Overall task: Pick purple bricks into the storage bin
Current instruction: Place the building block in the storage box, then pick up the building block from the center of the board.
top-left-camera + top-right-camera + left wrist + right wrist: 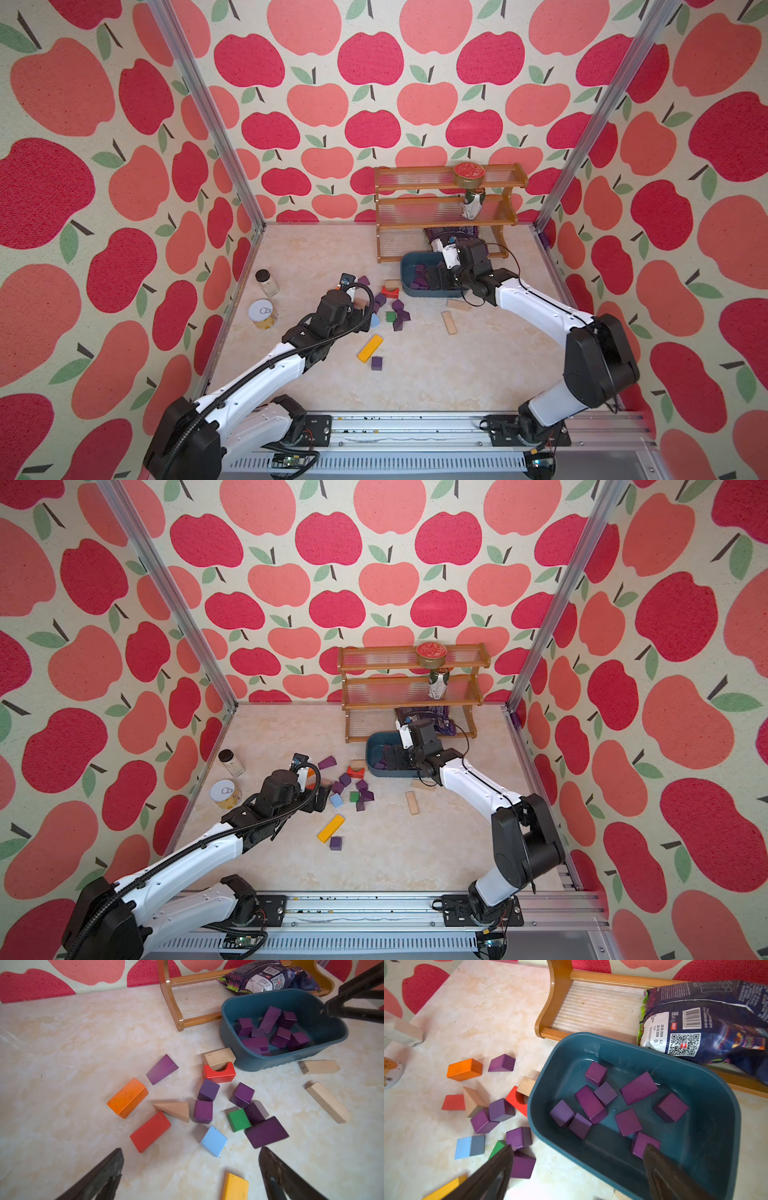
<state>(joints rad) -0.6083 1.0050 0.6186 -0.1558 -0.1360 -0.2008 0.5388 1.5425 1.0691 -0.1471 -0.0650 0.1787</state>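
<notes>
Nearest the lens in the left wrist view, the left gripper [191, 1149] hung with its jaws spread wide and empty, a light-blue block [214, 1141] just beyond its fingertips. Past that block, six loose purple bricks [242, 1095] lay on the marbled table [72, 1053] among red, orange, green and plain wood pieces. In both top views this cluster sat just below the frame's centre. A lone purple brick [376, 363] lay lower down, beside a yellow block [370, 348]. The storage bin [428, 293] sat right of centre, just in front of the wooden rack [449, 183], with a plain block [218, 1056] touching its wall. About nine purple bricks lay inside it. The right gripper [578, 1146] hung above the bin's wall, jaws wide apart and gripping nothing, one finger over the table and one over the bin.
</notes>
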